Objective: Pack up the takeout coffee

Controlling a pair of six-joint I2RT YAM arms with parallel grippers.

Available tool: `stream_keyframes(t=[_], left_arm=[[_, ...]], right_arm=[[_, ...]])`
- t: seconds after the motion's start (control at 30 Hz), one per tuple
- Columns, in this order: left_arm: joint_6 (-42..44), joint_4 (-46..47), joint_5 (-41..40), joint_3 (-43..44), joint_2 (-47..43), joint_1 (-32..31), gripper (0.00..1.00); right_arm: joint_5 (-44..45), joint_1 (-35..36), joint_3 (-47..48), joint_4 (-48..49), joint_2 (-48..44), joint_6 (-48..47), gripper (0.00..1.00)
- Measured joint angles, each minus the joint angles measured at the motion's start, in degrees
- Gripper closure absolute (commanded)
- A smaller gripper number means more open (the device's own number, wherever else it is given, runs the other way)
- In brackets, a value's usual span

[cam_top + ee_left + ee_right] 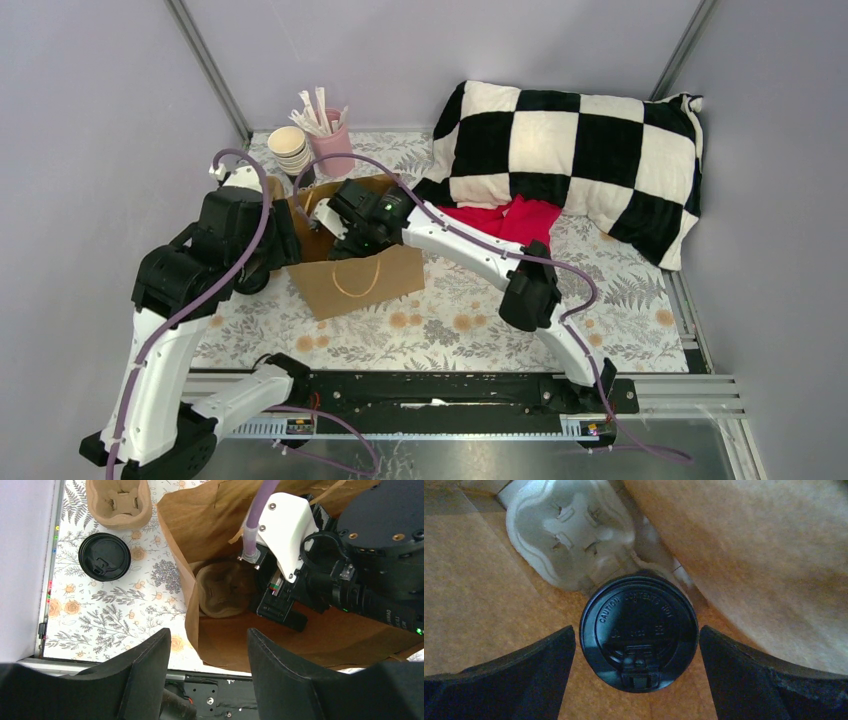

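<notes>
Top view: right gripper's fingers hidden inside paper bag (352, 283). Right wrist view: takeout coffee (639, 630) seen top-on, its side walls hidden; cup carrier (569, 535) cut off at top edge.

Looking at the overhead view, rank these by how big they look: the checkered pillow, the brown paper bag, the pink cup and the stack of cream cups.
1. checkered pillow, by far the largest.
2. brown paper bag.
3. pink cup and stack of cream cups: about alike, too close to rank.
</notes>
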Motion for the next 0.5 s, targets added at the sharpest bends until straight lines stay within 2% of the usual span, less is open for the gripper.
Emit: stream_keyframes(t=[0.5], left_arm=[[-1.25,1.55,0.00,-0.07,-0.46,0.00,0.38]], right_arm=[[2.71,1.73,-3.56,0.59,-11.04,3.21,0.00]])
